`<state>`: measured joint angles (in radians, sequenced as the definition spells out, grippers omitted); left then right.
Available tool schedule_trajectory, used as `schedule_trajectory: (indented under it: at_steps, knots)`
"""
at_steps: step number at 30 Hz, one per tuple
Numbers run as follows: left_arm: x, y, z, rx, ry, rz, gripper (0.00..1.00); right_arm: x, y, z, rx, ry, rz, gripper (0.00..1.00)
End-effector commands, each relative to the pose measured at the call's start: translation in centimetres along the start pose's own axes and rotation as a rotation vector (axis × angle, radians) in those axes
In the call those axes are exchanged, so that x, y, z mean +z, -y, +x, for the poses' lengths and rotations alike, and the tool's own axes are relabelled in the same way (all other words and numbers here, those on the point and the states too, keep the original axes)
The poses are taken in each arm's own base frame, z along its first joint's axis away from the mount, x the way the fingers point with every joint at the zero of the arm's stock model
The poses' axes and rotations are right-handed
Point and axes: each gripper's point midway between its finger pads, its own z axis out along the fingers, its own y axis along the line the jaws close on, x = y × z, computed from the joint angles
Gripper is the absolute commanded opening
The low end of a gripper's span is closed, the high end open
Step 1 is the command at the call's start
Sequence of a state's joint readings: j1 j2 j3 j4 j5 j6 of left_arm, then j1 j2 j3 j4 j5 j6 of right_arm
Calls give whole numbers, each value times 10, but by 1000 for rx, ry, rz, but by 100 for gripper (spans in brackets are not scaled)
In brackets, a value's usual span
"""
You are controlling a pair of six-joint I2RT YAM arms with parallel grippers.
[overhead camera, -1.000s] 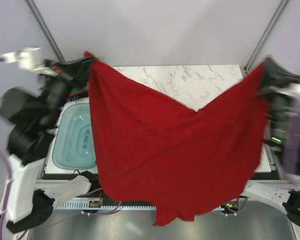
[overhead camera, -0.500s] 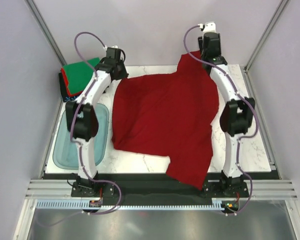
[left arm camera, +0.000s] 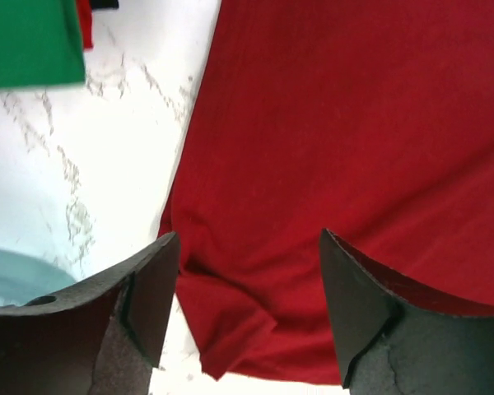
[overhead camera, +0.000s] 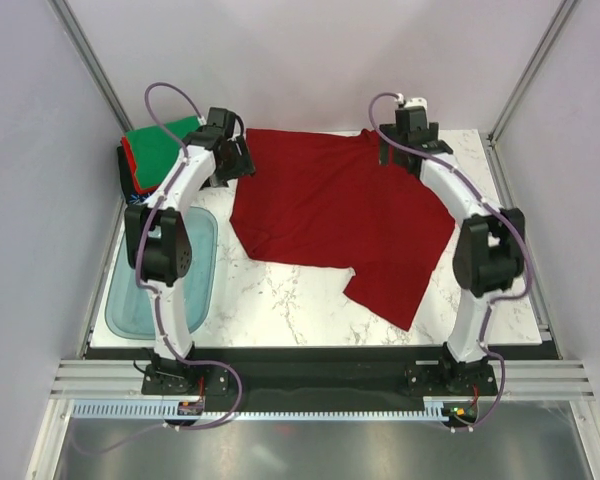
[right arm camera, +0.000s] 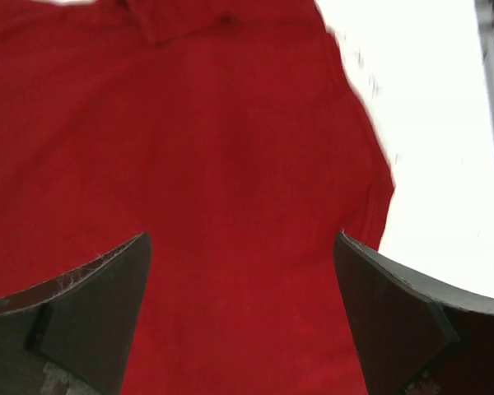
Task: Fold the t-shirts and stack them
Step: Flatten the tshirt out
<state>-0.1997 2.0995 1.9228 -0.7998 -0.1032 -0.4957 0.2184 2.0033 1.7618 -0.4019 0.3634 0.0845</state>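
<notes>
Fingers spread and empty, the left gripper (left arm camera: 247,240) and right gripper (right arm camera: 241,239) hover over the far edge of the dark red t-shirt (overhead camera: 330,215), which lies rumpled on the marble table (overhead camera: 280,300); a clean fold likely needs its skewed near-right flap smoothed first.

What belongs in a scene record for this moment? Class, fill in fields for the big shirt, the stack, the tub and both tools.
big shirt: dark red t-shirt, spread unfolded on the marble table
stack: folded shirts, green on top, at the far left corner
tub: teal tub, on the left side, nearer than the stack
left tool: open, over the shirt's left edge, holding nothing
right tool: open, over the shirt, holding nothing
</notes>
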Motion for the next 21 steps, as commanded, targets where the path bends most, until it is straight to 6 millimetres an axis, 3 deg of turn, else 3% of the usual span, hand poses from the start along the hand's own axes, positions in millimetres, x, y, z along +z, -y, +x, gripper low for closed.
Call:
schedule_trajectory:
  at_steps: [1, 2, 3, 4, 5, 6, 7, 8, 9, 10, 11, 12, 17, 21]
  knots:
    - [-45, 7, 6, -13, 56, 34, 74, -43, 1, 13, 196, -13, -78, 98]
    - [-48, 7, 10, -5, 69, 25, 72, -58, -2, 16, 223, -14, -118, 98]
    - [-58, 8, 14, 1, 85, 27, 72, -59, -5, 51, 280, -90, -119, 98]
    - [-52, 7, 40, 32, 44, 6, 71, -63, -7, 66, 306, -120, -131, 98]
    - [-51, 3, 49, 52, 48, -20, 70, -73, -15, 97, 331, -188, -181, 98]
    - [-51, 5, 56, 69, 52, -22, 69, -76, -23, 109, 375, -214, -214, 98]
    - [-44, 4, 79, 112, 19, -42, 68, -80, -28, 124, 392, -245, -244, 98]
    - [-40, 0, 86, 130, 20, -73, 66, -86, -32, 134, 405, -266, -270, 98]
    - [-36, 1, 94, 152, 16, -86, 66, -87, -32, 164, 406, -319, -268, 98]
    - [-29, 2, 107, 190, -3, -104, 66, -90, -35, 178, 416, -349, -281, 98]
    - [-24, -1, 111, 210, -4, -131, 65, -94, -33, 186, 419, -357, -278, 98]
    - [-20, -1, 114, 225, -6, -139, 65, -96, -31, 208, 413, -397, -266, 98]
    - [12, -5, 131, 271, -65, -197, 65, -110, -30, 242, 424, -451, -279, 98]
    - [26, -10, 141, 289, -103, -238, 60, -115, -29, 256, 419, -471, -286, 98]
